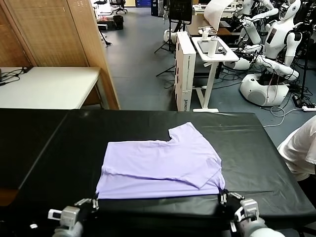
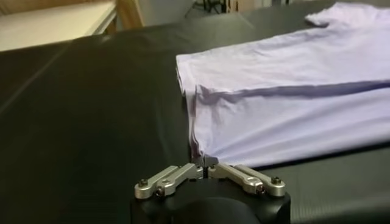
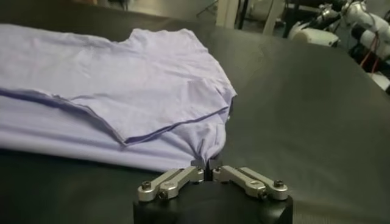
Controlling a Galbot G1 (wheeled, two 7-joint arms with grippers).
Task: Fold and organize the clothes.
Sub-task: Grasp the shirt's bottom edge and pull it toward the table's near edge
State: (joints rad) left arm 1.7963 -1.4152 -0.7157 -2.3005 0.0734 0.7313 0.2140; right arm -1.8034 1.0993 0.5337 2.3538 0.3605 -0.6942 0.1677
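Black table [image 1: 256, 163] fills the frame, lavender T-shirt [image 1: 163, 165] folded at centre. Lower left, left gripper [image 1: 94, 203] pinches 1 near corner tight; lower right, right gripper [image 1: 223, 198] clamps the other corner.

thin soft matt cloth t-shirt [image 1: 160, 168] — smooth, faintly sheened black table cover [image 1: 247, 148]

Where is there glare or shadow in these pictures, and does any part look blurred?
Head view: soft sheen streaks on the black glossy table cover; the pale lavender thin-fabric T-shirt is evenly lit. Left wrist view: a shadow runs under the shirt's fold; the left end effector is slightly soft. Right wrist view: folds are shaded near the pinched corner at the right end effector; the background looks blurred.
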